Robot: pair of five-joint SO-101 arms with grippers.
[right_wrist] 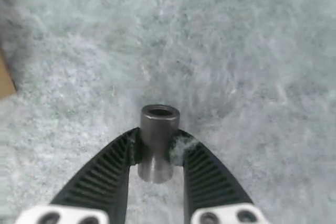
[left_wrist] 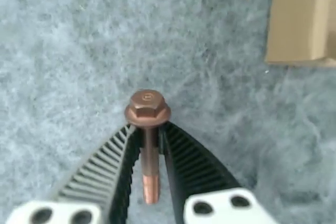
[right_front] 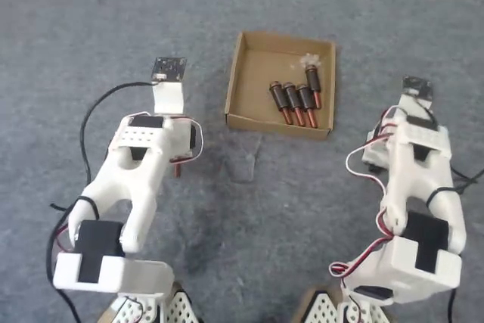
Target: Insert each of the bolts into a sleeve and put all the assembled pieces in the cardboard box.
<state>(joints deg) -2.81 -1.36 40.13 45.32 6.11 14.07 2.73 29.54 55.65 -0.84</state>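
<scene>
From above, a cardboard box [right_front: 233, 85] is seen at the far middle of a grey carpet [right_front: 249, 209]. Four assembled pieces are lain inside it: three [right_front: 295, 104] side by side and touching, and a fourth [right_front: 312, 81] just beyond them, near the far right corner. The left arm [right_front: 140, 160] is placed to the left of the box and the right arm [right_front: 416, 156] to the right, both well apart from each other.

In the left wrist view, a copper-coloured bolt [left_wrist: 147, 108] is clamped by the left gripper [left_wrist: 148, 128]. Its six-sided head is kept just past the fingertips, and its shank runs back between the ribbed black fingers [left_wrist: 113, 153]. A corner of the box (its outer wall only) is seen over the carpet nearby.

In the right wrist view, a dark sleeve [right_wrist: 159, 124] is pinched by the right gripper [right_wrist: 158, 139] above the carpet. The sleeve is held with its open end turned away from the fingers.
</scene>
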